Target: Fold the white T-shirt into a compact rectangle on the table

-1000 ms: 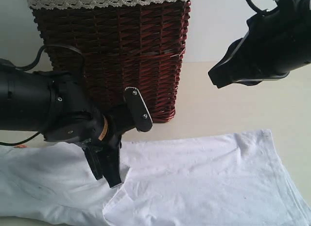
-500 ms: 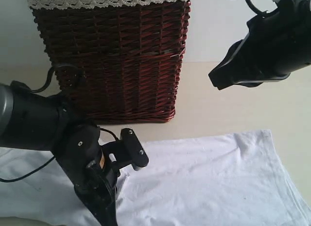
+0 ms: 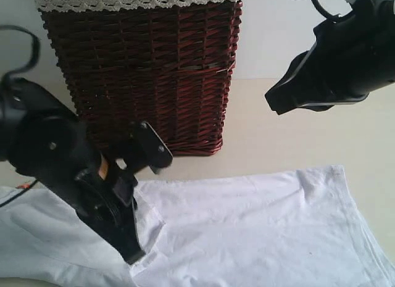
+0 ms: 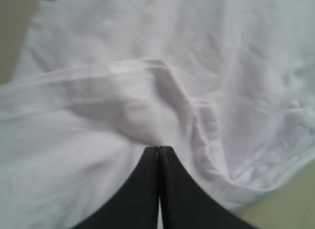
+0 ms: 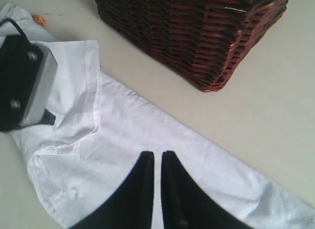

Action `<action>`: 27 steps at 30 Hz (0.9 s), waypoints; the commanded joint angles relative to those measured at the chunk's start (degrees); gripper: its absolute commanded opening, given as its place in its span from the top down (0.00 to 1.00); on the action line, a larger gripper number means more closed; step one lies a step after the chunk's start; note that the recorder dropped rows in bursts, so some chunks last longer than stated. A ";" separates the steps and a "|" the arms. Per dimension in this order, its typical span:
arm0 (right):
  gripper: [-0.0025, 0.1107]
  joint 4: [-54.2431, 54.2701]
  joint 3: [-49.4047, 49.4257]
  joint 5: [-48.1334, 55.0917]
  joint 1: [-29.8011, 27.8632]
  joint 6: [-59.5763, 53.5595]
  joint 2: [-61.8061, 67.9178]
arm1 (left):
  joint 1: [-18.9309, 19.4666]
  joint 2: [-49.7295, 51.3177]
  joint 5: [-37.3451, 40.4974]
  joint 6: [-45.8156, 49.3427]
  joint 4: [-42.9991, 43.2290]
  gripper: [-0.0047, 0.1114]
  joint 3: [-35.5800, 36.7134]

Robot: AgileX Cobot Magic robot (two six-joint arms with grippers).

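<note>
The white T-shirt (image 3: 259,225) lies spread over the front of the table (image 3: 290,139), its hem end to the right. My left gripper (image 3: 133,257) points down at the sleeve area on the left, shut, with nothing pinched at its tips (image 4: 158,149). My right gripper (image 3: 274,105) hangs high at the right, well above the cloth. In the right wrist view it (image 5: 157,154) is shut with only a thin slit and nothing between the jaws, above the white T-shirt (image 5: 147,140). A small orange neck label (image 5: 38,19) shows at the shirt's far end.
A dark red wicker basket (image 3: 142,71) with white lace trim stands at the back, close behind the left arm and the shirt's upper edge. The same basket (image 5: 197,32) shows in the right wrist view. Bare table (image 5: 275,115) lies to the right of the basket.
The left arm swung its gripper down toward the front edge, then back up and left, and its wrist turned. The sleeve fold shifted slightly. The right arm stayed still.
</note>
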 commanded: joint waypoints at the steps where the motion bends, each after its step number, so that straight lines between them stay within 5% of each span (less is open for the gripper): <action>1: 0.91 -0.26 -0.51 0.33 0.07 0.00 -0.37 | 5.75 -2.33 1.14 -6.98 2.78 0.96 1.52; 9: 0.91 -0.26 -0.51 1.04 0.07 0.00 -0.37 | 13.84 4.84 4.49 -9.58 3.04 0.96 6.01; 23: 0.91 -0.26 -0.51 1.51 0.07 0.00 -0.37 | 14.16 -2.51 8.47 -10.58 4.36 0.96 5.94; 27: 0.91 -0.62 -0.51 1.52 0.07 0.00 -0.37 | 17.42 -4.16 10.86 -18.95 9.50 0.96 6.19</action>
